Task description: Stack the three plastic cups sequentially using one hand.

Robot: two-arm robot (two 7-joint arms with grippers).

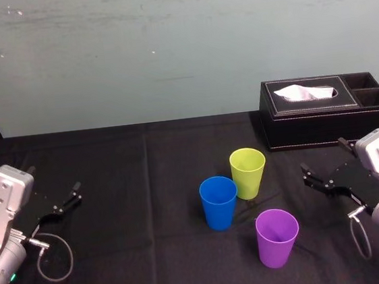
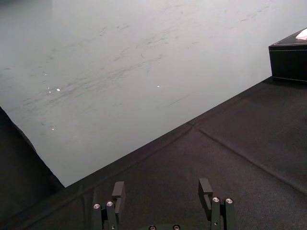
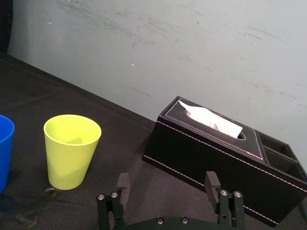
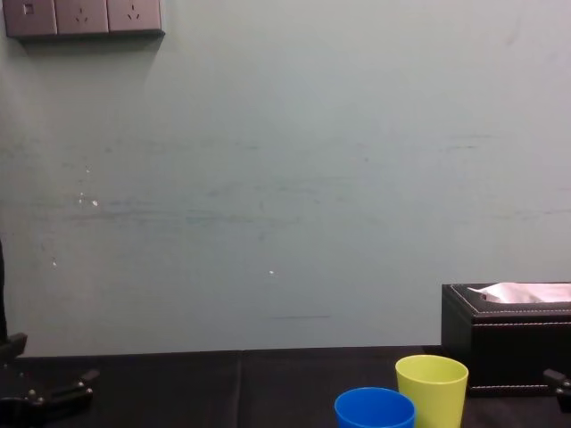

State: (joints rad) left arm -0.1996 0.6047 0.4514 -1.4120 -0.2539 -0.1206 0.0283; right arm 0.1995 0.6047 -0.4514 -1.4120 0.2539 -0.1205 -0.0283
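The right claw, spread apart, hangs at 3 o'clock of the cups; the left claw, also apart, idles at 9 o'clock. Probably best to pinch one wall near the rim and lift straight (neighbours stand close). Yellow-green cup, blue cup and purple cup stand upright mid-desk, mouths up, long axes vertical.

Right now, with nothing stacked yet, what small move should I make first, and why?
Probably ease the right hand toward the yellow-green cup: it is open and empty, beside the cups, and that cup looks nearest. The blue cup and purple cup stand upright, apart; the left hand sits far off, open.
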